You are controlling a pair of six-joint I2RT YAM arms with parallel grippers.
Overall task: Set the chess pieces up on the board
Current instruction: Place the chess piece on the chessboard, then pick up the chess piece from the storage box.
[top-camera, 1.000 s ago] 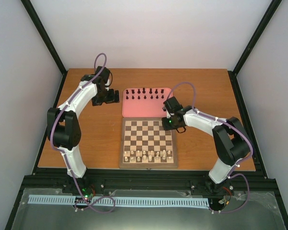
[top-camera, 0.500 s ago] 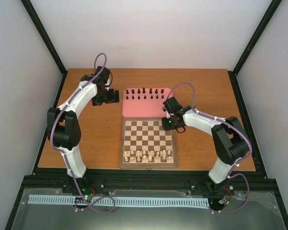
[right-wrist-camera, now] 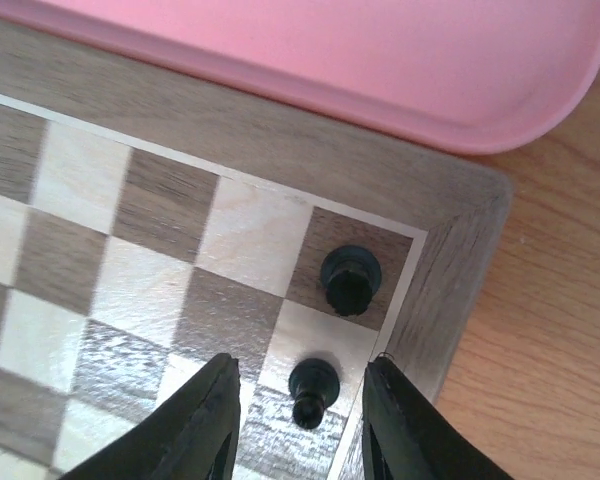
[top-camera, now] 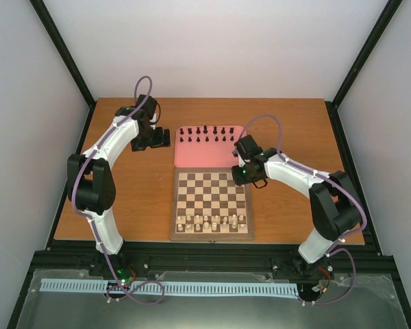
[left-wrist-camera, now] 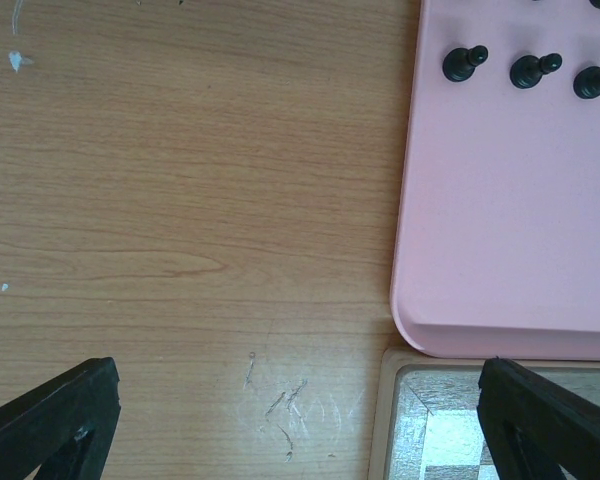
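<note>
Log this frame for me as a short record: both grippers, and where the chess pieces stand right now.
left gripper: open, empty, over the table beside the pink tray
right gripper: open, straddling a black pawn without touching
board: pawn plus a black corner piece at its far right corner
black pieces: the rest stand in two rows on the tray
cream pieces: lined up on the board's near two rows

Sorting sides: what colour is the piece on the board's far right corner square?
The corner piece is black; right wrist view shows it best.
</note>
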